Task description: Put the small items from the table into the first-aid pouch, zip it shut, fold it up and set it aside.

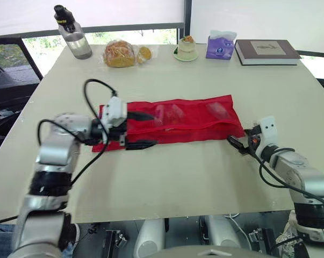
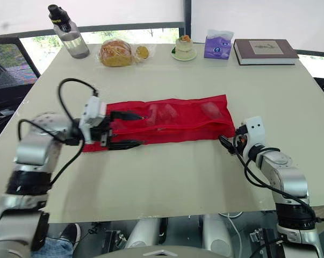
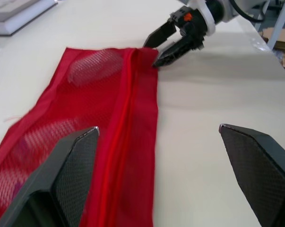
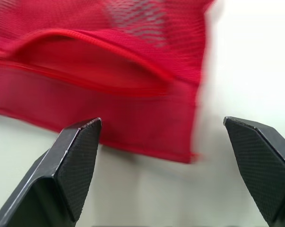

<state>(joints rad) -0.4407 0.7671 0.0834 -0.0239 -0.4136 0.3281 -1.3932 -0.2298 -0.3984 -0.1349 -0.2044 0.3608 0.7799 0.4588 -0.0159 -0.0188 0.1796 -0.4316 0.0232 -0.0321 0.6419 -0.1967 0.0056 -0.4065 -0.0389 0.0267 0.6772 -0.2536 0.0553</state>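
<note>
The red pouch [image 1: 178,121] lies flat across the middle of the tabletop [image 1: 167,177], its length running from 9 to 3 o'clock. Pale items [image 1: 170,112] show through the mesh, so the loading looks done. The left gripper [image 1: 150,129] sits at the pouch's 9 o'clock end, jaws apart, one finger over the fabric and the other at its near edge. The right gripper [image 1: 236,144] hangs just beside the near corner of the 3 o'clock end, jaws likewise apart and holding nothing.

The step in hand seems to be closing the zip [image 3: 128,104]: in the right wrist view the opening gapes in a raised lip near that end. To do it well, one gripper should pin the fabric close to the zip line while the other draws the slider along it, keeping the pull low and parallel to the tabletop so the mesh does not bunch. I cannot make out the slider, so finding it comes first. The bottle [image 1: 73,33] and book [image 1: 266,51], toward 12 o'clock, are well apart from the work.
</note>
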